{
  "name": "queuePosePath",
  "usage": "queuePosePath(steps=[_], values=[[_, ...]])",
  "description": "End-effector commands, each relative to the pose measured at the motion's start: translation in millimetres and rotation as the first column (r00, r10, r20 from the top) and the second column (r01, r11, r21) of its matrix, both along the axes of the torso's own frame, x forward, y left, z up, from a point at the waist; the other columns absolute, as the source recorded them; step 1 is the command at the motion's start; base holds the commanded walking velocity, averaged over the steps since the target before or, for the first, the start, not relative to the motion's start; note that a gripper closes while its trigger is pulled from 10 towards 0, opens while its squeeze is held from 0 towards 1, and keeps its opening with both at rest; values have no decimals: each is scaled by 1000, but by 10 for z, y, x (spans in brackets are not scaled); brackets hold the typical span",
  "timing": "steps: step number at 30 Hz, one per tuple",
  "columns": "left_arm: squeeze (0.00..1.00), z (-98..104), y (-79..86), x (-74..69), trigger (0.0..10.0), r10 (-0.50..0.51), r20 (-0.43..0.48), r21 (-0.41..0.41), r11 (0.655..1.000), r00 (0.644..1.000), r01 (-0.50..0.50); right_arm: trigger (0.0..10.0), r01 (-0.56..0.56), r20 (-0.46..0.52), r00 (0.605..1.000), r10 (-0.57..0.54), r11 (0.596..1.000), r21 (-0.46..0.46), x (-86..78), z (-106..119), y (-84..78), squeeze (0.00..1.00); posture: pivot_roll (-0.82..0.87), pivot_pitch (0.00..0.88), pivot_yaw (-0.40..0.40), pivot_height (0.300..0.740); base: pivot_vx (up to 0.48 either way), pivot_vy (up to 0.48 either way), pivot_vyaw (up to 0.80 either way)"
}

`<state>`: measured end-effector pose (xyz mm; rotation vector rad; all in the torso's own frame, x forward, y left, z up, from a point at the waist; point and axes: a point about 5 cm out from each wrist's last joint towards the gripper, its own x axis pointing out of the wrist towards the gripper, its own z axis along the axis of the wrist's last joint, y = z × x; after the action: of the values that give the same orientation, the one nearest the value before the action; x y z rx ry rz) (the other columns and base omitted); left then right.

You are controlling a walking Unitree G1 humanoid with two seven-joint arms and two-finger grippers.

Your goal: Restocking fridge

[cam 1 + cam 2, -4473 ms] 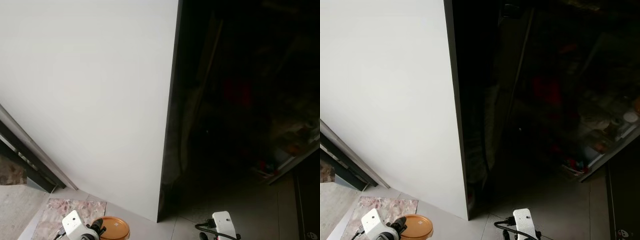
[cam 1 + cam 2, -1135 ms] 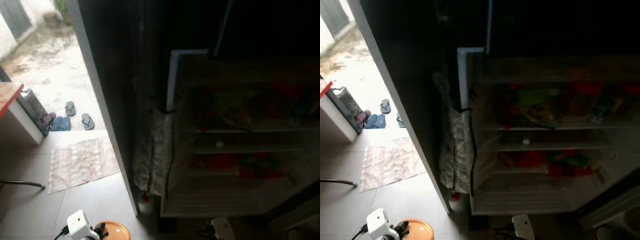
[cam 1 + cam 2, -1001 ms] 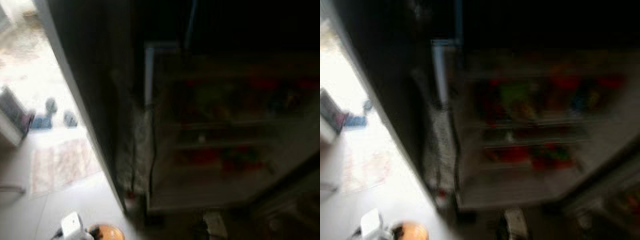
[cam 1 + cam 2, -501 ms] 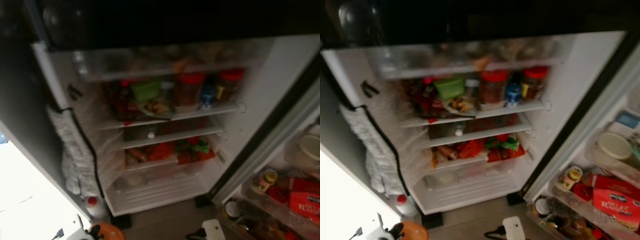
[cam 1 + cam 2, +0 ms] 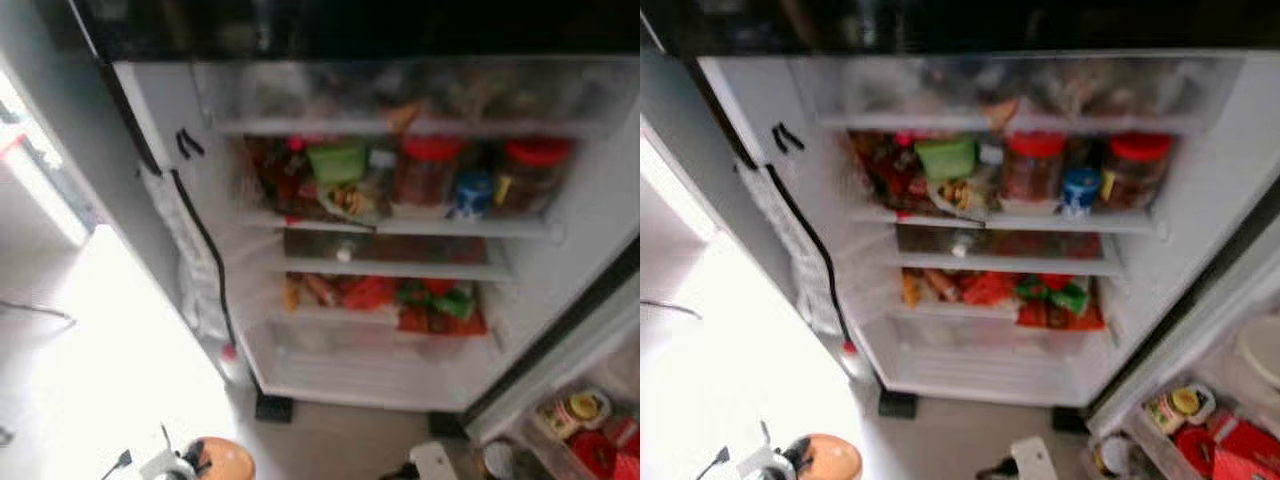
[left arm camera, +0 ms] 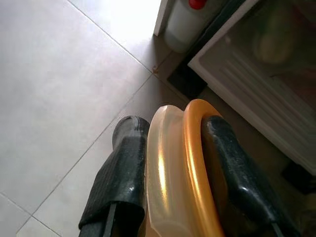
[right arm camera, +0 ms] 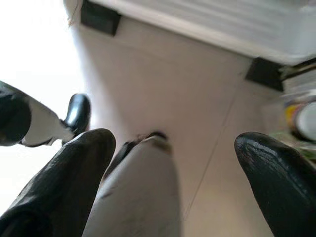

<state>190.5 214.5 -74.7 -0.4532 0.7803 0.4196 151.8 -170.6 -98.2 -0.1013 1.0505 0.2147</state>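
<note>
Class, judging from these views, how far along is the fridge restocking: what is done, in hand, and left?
Done: the fridge stands open, its shelves showing. In hand: the left gripper is shut on an orange-lidded container, low above the floor. The right gripper is open and empty. Left: placing the container on a shelf.

Fridge (image 5: pixel 1200 190) in front of me, door open, white interior, shelves packed with red-lidded jars (image 5: pixel 1033 165) and packets. Orange-lidded translucent container (image 6: pixel 177 173) sits on edge, clamped in my left hand (image 6: pixel 170 148), low over floor tiles near fridge base.
</note>
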Motion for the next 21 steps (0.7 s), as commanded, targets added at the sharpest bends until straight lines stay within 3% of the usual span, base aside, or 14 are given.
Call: queuePosePath(steps=[1, 9, 18, 21], values=[[0, -79, -29, -132, 10000, -5, -60, -20, 1000, 998, 4, 10000, -18, -29, 999, 19, 1000, 12, -72, -31, 49, 0, -2, 66, -4, 740, 0, 0, 0], [0, -74, -34, -121, 10000, -15, -56, -17, 1000, 998, 14, 10000, -30, -33, 999, 30, 999, -17, -84, -38, 47, 0, -4, 63, -4, 740, 0, 0, 0], [0, -70, -13, -122, 10000, -6, -53, -15, 1000, 999, 5, 10000, 123, -39, 991, -124, 991, -47, -117, -48, -72, 0, 0, 73, -3, 740, 0, 0, 0], [0, -69, 8, -128, 10000, 1, -53, -12, 1000, 999, -1, 10000, 134, -18, 990, -137, 986, -101, -108, -36, -154, 0, -2, 77, -2, 740, 0, 0, 0]])
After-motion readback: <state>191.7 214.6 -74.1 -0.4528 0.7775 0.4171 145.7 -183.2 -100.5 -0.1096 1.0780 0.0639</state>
